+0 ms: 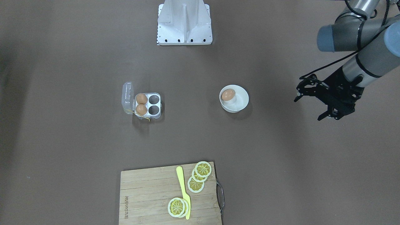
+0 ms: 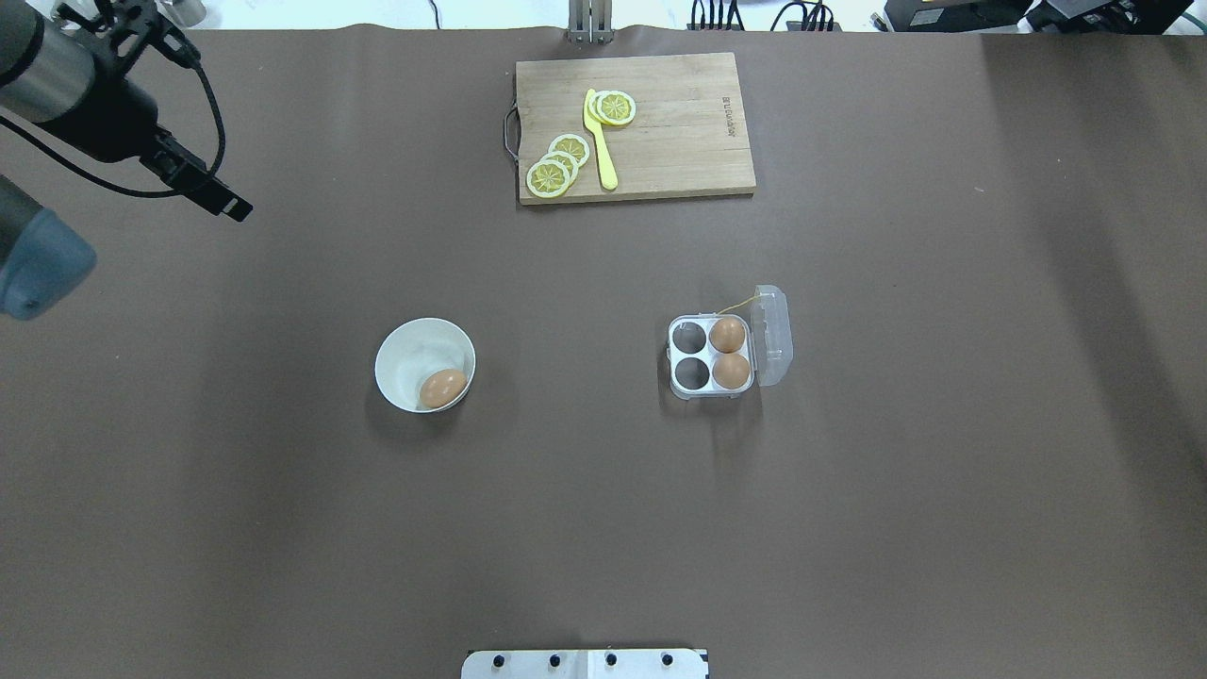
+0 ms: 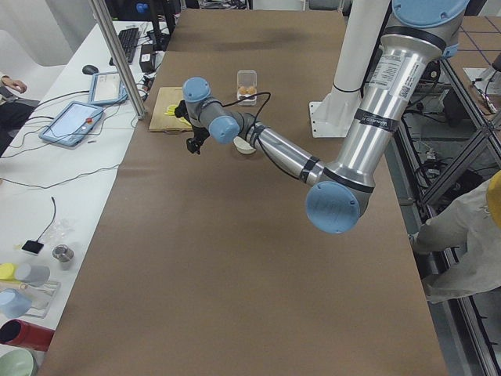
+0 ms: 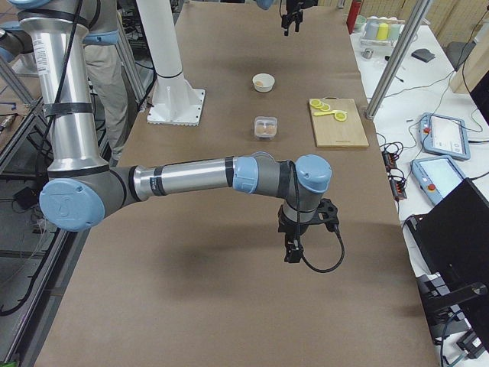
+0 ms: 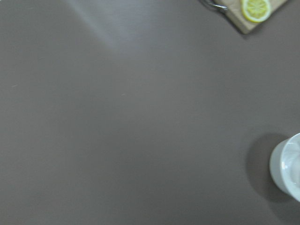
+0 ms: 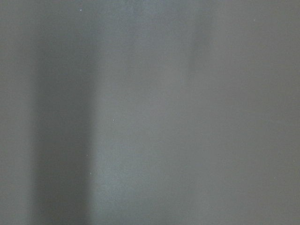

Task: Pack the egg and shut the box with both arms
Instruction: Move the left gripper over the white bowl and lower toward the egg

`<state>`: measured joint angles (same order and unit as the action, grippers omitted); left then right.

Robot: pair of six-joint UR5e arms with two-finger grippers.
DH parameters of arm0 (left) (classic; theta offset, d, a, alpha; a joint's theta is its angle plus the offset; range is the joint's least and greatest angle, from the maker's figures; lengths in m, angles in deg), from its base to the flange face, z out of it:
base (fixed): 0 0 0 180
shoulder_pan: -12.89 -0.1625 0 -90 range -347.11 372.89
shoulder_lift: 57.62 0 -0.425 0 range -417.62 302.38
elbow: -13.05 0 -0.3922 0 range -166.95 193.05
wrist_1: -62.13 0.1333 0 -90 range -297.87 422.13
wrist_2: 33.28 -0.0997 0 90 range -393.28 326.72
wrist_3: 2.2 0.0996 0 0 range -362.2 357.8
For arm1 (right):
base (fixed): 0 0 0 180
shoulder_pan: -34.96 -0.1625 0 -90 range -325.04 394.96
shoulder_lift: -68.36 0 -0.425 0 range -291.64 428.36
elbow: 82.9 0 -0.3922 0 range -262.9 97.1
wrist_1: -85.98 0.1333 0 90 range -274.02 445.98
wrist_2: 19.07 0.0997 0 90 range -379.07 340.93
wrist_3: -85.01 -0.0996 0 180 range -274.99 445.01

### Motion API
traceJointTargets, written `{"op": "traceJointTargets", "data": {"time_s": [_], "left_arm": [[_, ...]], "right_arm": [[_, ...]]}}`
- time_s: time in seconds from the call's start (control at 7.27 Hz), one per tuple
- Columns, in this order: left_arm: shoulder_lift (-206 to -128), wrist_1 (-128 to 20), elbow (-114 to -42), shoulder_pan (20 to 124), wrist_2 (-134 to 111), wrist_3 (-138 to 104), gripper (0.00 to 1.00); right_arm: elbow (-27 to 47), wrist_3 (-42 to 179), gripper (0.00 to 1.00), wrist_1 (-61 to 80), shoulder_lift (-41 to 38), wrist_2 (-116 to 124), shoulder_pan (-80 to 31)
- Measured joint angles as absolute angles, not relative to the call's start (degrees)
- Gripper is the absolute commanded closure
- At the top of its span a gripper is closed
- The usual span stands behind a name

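Observation:
The egg (image 1: 228, 94) lies in a round white bowl (image 1: 242, 103) right of centre; it also shows in the overhead view (image 2: 443, 388). The box (image 1: 157, 106) stands open, with its clear lid (image 1: 127, 97) swung out to the side. Two other brown eggs (image 1: 141, 98) fill the cells next to the lid, and the two other cells are empty. My left gripper (image 1: 307, 109) is open and empty, well to the side of the bowl. My right gripper (image 4: 294, 248) shows only in the exterior right view, far from the box; it is empty, but I cannot tell whether it is open.
A wooden cutting board (image 1: 150, 193) with lemon slices (image 1: 196, 184) and a yellow knife (image 1: 182, 190) lies at the table's operator-side edge. The white metal stand (image 1: 184, 23) is at the robot's side. The left wrist view shows the bowl's rim (image 5: 288, 166).

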<state>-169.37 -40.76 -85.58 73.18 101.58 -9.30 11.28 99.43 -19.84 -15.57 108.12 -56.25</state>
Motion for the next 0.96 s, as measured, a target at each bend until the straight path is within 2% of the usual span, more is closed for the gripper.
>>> {"op": "traceJointTargets", "data": {"time_s": [0.41,0.55,0.69,0.96], "left_arm": [[-173.2,-40.62,-85.46,65.72,96.79,-9.24,0.04],[-174.21,-40.62,-85.43,63.23,94.6,-9.13,0.15],[-175.29,-40.62,-85.41,61.22,92.86,-9.08,0.21],[-176.39,-40.62,-85.34,59.66,91.61,-9.05,0.21]], "right_arm": [[11.23,99.44,0.0,-19.82,-15.83,108.11,-56.12],[11.23,99.48,0.0,-19.78,-15.94,108.11,-56.03],[11.23,99.5,0.0,-19.76,-15.98,108.13,-55.9],[11.27,99.51,0.0,-19.75,-16.03,108.13,-55.78]]}}
